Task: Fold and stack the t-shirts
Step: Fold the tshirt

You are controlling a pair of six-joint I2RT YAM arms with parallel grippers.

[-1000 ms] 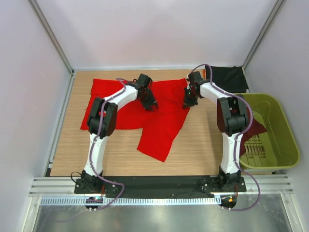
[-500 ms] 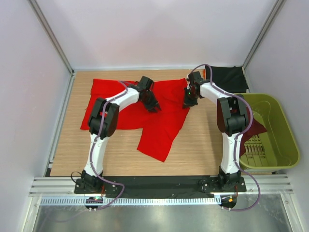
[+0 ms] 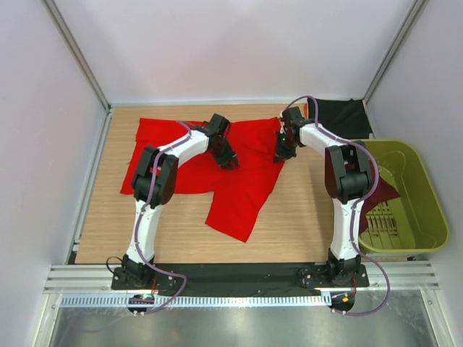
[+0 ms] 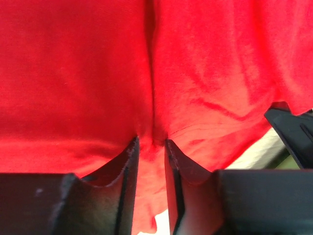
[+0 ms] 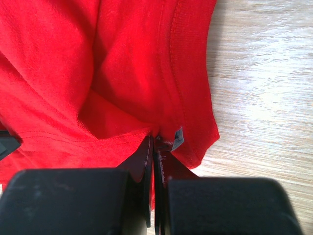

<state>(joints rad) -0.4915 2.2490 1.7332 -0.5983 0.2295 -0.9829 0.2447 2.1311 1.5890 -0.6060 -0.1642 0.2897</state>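
The bright red t-shirt [image 3: 246, 181] lies spread on the wooden table, with one part hanging toward the front. My left gripper [image 3: 228, 160] is on its middle, jaws still part open around a fold of red cloth [image 4: 195, 73], as the left wrist view [image 4: 150, 142] shows. My right gripper [image 3: 281, 153] is shut on the shirt's right edge by a small grey tag [image 5: 178, 138], jaws pressed together [image 5: 154, 139]. The black t-shirt [image 3: 343, 116] lies at the back right corner. The dark maroon t-shirt [image 3: 385, 194] hangs over the basket's edge.
The olive-green plastic basket [image 3: 427, 188] stands at the right of the table. Bare wood [image 3: 304, 217] lies in front of the red shirt and to the right of it [image 5: 264, 73]. White walls close in the back and both sides.
My left gripper has moved a little right and toward the front across the red shirt. The right arm has stayed where it was.
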